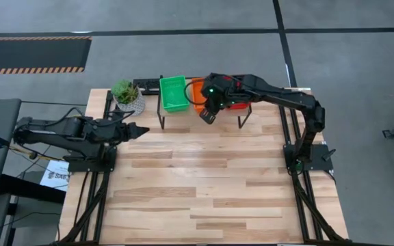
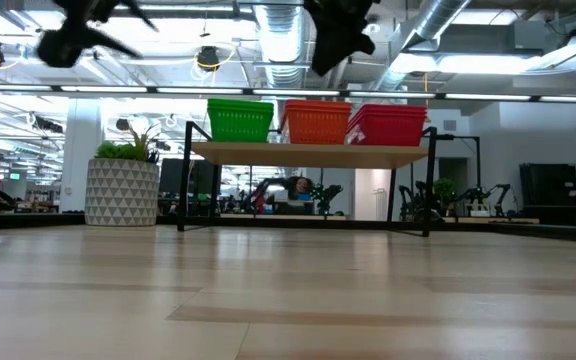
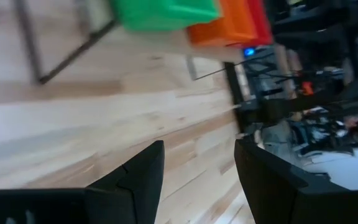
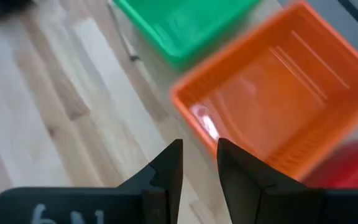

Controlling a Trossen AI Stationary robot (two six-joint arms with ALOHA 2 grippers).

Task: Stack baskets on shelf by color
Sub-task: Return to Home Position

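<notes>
Green baskets, orange baskets and red baskets stand side by side on the shelf at the table's far edge, bottoms on its board. My right gripper hovers above the near rim of the orange basket, fingers narrowly open and empty. My left gripper is open and empty, raised above the table to the left of the shelf, pointing toward it.
A potted plant stands on the table just left of the shelf, close to the left arm. The wooden tabletop stretches bare in front of the shelf. Black arm bases sit at the table's left and right edges.
</notes>
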